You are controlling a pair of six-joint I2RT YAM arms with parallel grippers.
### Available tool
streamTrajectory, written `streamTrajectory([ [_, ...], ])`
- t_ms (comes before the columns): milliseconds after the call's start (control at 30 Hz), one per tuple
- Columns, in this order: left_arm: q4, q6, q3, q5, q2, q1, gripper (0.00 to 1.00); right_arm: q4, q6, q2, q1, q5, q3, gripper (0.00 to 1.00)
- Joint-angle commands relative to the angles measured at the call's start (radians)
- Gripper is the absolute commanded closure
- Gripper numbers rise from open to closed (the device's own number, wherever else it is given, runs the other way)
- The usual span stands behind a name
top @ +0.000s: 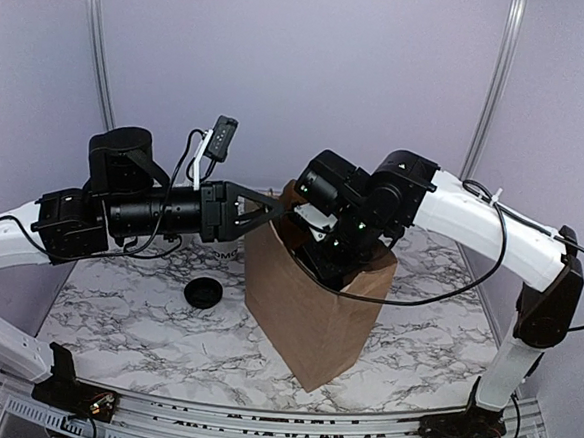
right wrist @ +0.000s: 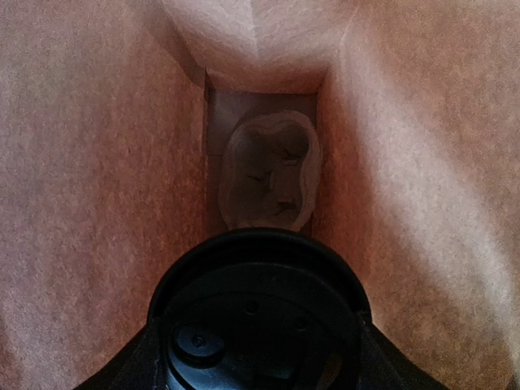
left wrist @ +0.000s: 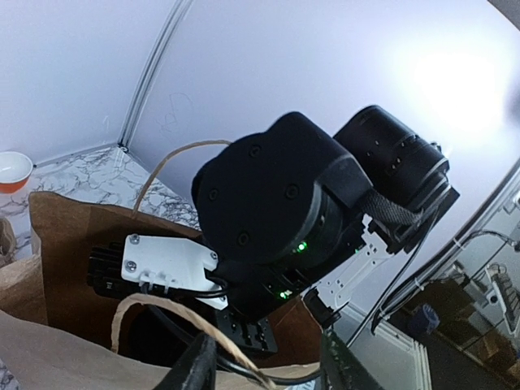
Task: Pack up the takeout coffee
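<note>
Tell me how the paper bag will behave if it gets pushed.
The paper bag stands tall on a small base, so it probably tips or slides easily. Its thin walls look creased, so they likely buckle under a push. Little lies inside, so it seems light.

A paper bag [top: 311, 301] stands mid-tabletop [top: 125, 318], with a round lid [top: 204, 294] lying near its left side. The left tool [top: 273, 208] is at the bag's left rim. The right tool [right wrist: 260, 366] reaches down inside, the takeout coffee [right wrist: 258, 301] between its fingers, above a cup carrier [right wrist: 268, 175] on the bag's floor.
</note>
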Motion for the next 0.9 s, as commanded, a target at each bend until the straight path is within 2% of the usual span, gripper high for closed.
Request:
streamTrajectory([
  [0,-0.038,-0.012,0.045,-0.076,0.018,0.003,0.62,0.006,-0.017,-0.004,0.008,0.016,0.004,0.47],
  [200,-0.05,-0.014,0.037,-0.077,0.017,0.003,0.9,-0.007,-0.039,0.002,-0.024,-0.014,0.027,0.47],
  [300,-0.053,-0.01,0.031,-0.059,0.009,0.004,0.99,-0.005,-0.057,0.007,-0.047,-0.045,0.03,0.47],
  [667,-0.058,0.002,-0.006,-0.057,-0.028,0.003,1.0,0.004,-0.095,0.018,-0.097,-0.099,-0.009,0.48],
  [867,-0.062,0.006,-0.034,-0.077,-0.051,0.003,1.0,-0.013,-0.102,0.021,-0.106,-0.121,0.031,0.48],
])
